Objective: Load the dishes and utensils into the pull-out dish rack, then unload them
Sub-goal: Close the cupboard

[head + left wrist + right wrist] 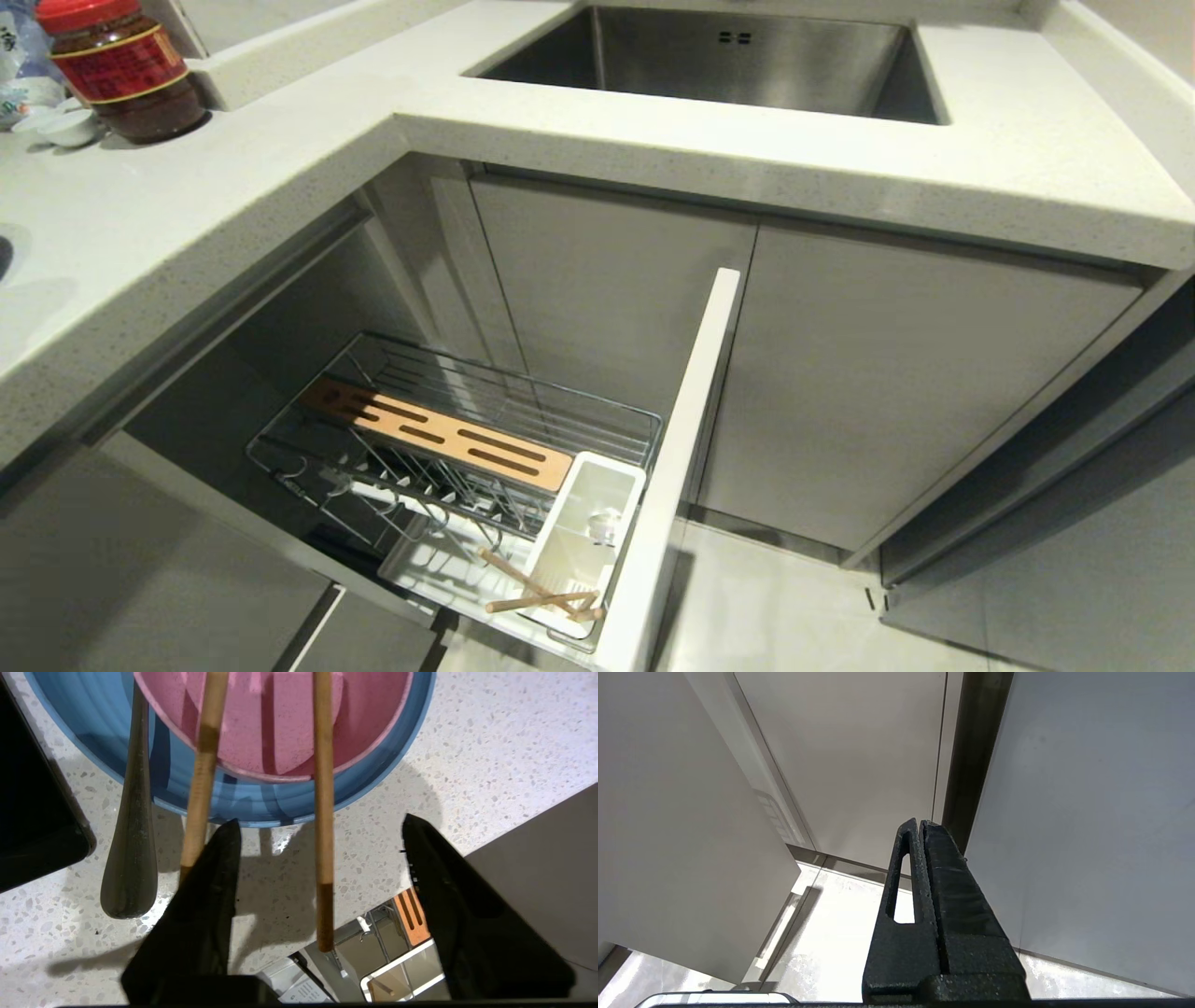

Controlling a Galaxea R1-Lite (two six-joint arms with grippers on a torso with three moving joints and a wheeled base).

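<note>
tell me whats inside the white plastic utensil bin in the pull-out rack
The white plastic utensil bin holds light-brown wooden chopsticks lying slanted across its near end. Farther in sits something small and pale, too unclear to name. Its floor beneath is partly hidden.

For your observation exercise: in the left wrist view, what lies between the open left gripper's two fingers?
One wooden chopstick runs between the left gripper's spread fingers, resting on the pink bowl with speckled countertop beneath.
</note>
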